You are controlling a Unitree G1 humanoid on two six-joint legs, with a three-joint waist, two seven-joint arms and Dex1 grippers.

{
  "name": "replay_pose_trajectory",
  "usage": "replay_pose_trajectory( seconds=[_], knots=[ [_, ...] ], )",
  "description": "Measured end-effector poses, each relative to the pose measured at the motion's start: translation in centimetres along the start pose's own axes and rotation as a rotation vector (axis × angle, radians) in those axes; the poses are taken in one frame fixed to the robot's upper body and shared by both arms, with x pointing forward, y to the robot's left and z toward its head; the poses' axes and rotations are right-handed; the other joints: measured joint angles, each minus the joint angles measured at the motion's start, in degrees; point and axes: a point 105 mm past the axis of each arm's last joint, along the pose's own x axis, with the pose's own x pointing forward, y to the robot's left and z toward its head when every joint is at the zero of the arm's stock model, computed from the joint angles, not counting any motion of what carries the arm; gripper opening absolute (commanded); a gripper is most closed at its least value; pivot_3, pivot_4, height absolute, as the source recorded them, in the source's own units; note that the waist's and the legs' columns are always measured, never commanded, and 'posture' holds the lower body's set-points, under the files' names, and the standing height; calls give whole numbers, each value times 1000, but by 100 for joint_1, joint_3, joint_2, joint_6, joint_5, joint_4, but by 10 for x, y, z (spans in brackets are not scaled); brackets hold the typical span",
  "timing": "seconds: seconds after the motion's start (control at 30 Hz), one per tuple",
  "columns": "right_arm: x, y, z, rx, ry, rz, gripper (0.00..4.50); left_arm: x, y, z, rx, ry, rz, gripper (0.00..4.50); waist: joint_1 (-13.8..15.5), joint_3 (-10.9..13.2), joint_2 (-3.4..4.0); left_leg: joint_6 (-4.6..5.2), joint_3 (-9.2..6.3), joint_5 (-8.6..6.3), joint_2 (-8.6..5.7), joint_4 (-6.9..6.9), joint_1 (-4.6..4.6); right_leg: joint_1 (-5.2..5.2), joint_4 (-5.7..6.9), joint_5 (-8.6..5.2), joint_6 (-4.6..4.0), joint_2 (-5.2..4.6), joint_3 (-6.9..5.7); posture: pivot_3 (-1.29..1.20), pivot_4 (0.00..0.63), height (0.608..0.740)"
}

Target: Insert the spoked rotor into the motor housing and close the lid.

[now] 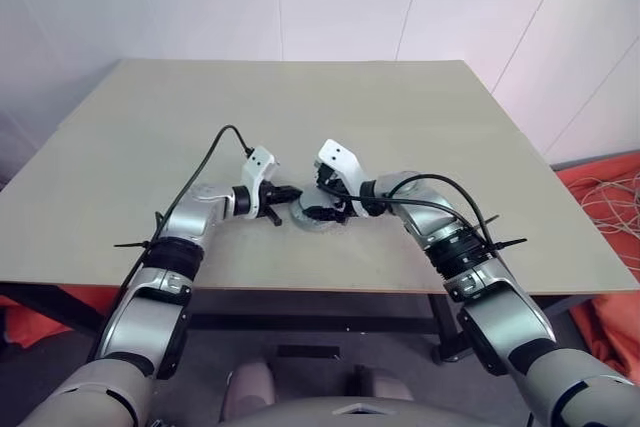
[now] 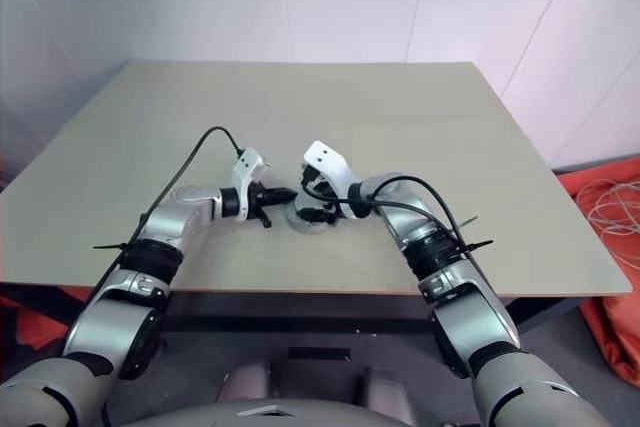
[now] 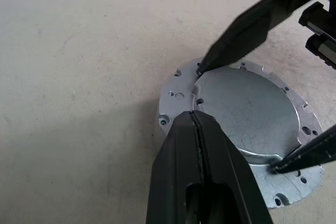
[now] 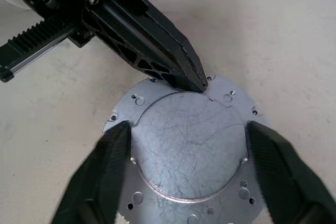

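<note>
A round silver metal disc (image 4: 186,145) lies flat on the table (image 1: 400,117). It has a smooth, scratched, raised middle and a flat rim with small holes. I cannot tell whether it is the lid or the motor housing's back. The spoked rotor is out of view. My left gripper (image 3: 193,115) is shut, and its tip (image 4: 195,83) rests on the disc's rim. My right gripper (image 4: 188,127) is open. Its fingers (image 3: 236,30) stand wide apart on either side of the raised middle, with their tips down at the rim. Both grippers meet over the disc (image 1: 315,219) near the table's front.
The table's front edge (image 1: 320,289) runs just behind both wrists. Black cables (image 1: 215,147) loop up from each wrist. Orange cloth and pale cords (image 1: 610,197) lie on the floor to the right. A white wall stands behind the table.
</note>
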Motion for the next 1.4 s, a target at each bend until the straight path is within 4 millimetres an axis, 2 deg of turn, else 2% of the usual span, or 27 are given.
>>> replay_pose_trajectory(
  seconds=[0.33,0.5,0.63,0.8,0.9,1.07,1.4],
  knots=[
    [-8,-3,3,69,-8,3,4491,2,-4,2,4,-5,-25,0,48,2,4,16,-1,-10,-4,-5,-23,0,-32,16,-27,-6,-13,0,0,740],
    [-30,-11,5,192,-39,20,4491,3,-5,3,6,-6,-34,0,117,4,8,19,0,-11,-3,-12,-31,-1,-52,19,-32,-4,-16,0,0,740],
    [-49,-25,7,371,-84,-11,4491,4,-6,4,13,-6,-41,0,145,5,9,16,1,-10,-3,-15,-38,-3,-59,21,-36,-4,-20,0,0,740],
    [-66,-46,-19,744,-89,-99,4491,4,-7,4,20,-4,-49,0,159,6,10,15,3,-10,-4,-16,-41,-4,-63,21,-36,-4,-22,0,0,740],
    [-67,-43,-29,922,-97,-85,4491,4,-7,4,22,-4,-48,0,167,7,16,14,3,-9,-3,-19,-40,-6,-62,21,-36,-4,-23,0,0,740],
    [-69,-36,-33,1170,-163,-11,4491,5,-8,4,25,-2,-52,0,186,7,17,12,4,-8,-4,-19,-41,-5,-62,21,-36,-6,-24,0,0,740],
    [-57,-11,-42,1349,-151,88,4491,5,-8,5,31,-3,-56,0,208,7,20,1,5,-2,-4,-38,-39,-14,-64,20,-35,-6,-25,0,0,740]
  ],
)
